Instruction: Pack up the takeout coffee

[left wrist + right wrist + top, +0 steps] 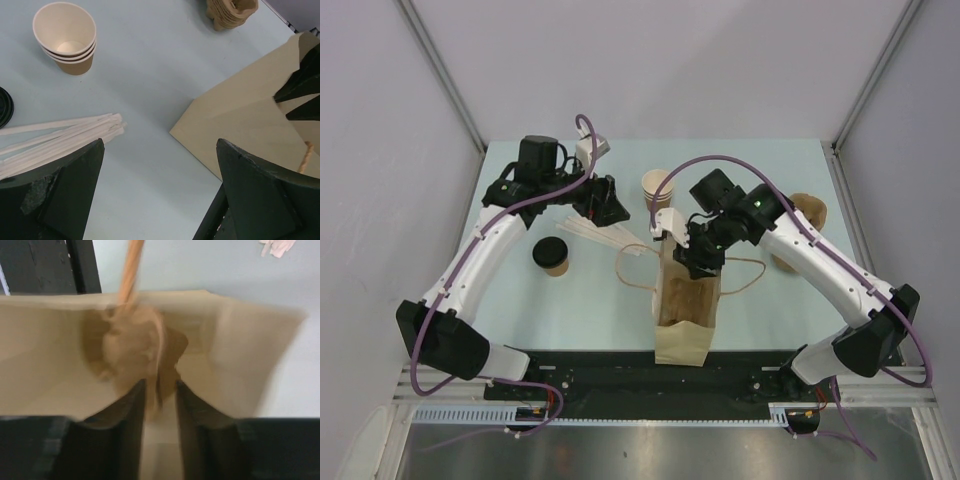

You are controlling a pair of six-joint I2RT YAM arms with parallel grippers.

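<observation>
The takeout coffee (pixel 551 255), a small brown cup with a black lid, stands on the table left of centre; its lid (pixel 4 106) shows at the left edge of the left wrist view. A brown paper bag (pixel 682 335) sits at the middle front, its mouth facing up. My right gripper (pixel 701 262) is at that mouth. In the blurred right wrist view its jaws (pixel 160 390) stand a little apart, with a brown cup carrier in the bag beyond them, not pinched. My left gripper (pixel 603 200) hovers wide open and empty (pixel 160 185) over the table beyond the straws.
A stack of lidless brown cups (pixel 658 190) (pixel 65 40) stands behind the bag. Paper-wrapped straws (pixel 600 235) (pixel 60 135) lie between the coffee and the bag. Brown cup carriers (pixel 805 215) (pixel 232 11) are stacked at the right. The bag's twine handles (pixel 638 268) splay outward.
</observation>
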